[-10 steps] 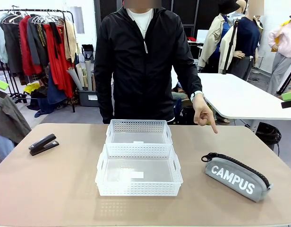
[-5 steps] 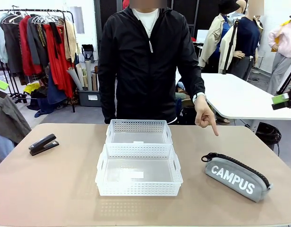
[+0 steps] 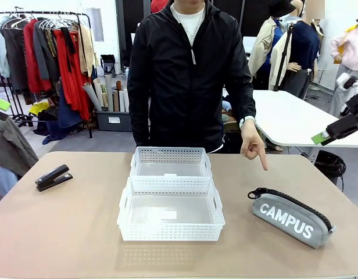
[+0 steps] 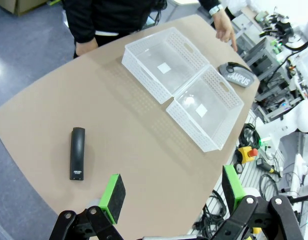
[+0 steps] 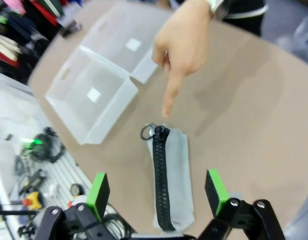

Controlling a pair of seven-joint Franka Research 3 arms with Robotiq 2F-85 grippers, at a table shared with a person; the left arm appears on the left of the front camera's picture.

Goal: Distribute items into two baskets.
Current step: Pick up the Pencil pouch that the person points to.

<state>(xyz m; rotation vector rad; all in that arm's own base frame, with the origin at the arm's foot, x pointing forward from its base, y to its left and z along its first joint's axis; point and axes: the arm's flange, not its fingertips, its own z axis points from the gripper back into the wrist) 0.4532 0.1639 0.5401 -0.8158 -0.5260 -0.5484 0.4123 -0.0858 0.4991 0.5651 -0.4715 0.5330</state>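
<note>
clothes rack (image 3: 45, 64), white table (image 3: 295, 119), grey floor (image 3: 80, 141)

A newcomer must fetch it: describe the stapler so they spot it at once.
Start at the tan table with two white baskets at its middle. To the robot's left of them, near the table's edge, lies the stapler. It is small and black, unlike the grey CAMPUS pouch opposite.

**Open lanes either side of the near basket**

The near basket (image 3: 170, 232) and the far basket (image 3: 171, 156) behind it touch end to end and block the middle of the counter (image 3: 80, 232). Left of the near basket the counter lies bare as far as the stapler (image 3: 53, 177), well apart. To its right a clear strip reaches the pouch (image 3: 290, 218). Farther back on that side, a person's pointing hand (image 3: 253, 146) hangs above the pouch's ring end.
</note>
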